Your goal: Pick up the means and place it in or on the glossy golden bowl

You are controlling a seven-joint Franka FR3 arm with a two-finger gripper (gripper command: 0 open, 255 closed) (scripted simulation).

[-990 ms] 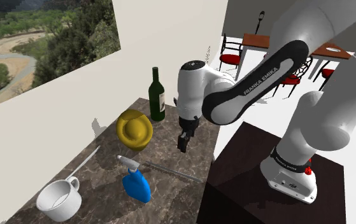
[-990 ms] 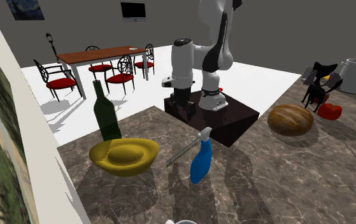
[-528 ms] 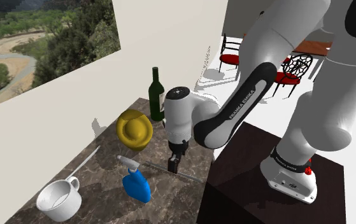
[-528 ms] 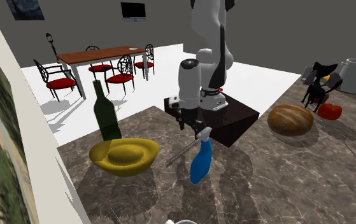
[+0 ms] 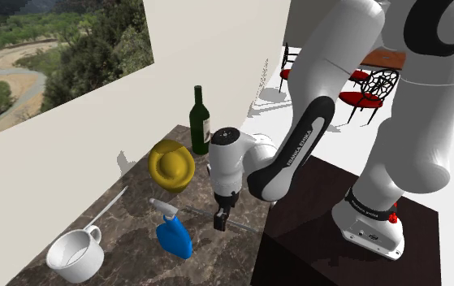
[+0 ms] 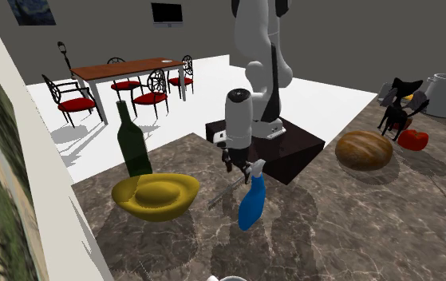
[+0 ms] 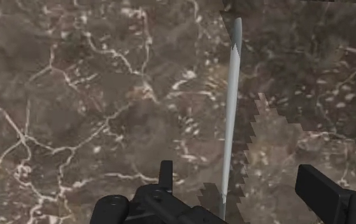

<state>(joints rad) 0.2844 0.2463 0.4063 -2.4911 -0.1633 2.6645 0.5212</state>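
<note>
Gripper (image 5: 219, 225) dropped from mid-air to just above counter (image 5: 131, 231), shifted toward blue spray bottle (image 5: 174, 237). Its spread fingers now straddle thin grey rod (image 7: 232, 95), not touching.

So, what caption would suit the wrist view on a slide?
Open gripper poised above a long thin grey tool lying on the dark marbled counter.

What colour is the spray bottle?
Spray bottle: blue body, grey head; clearest in second exterior view.
</note>
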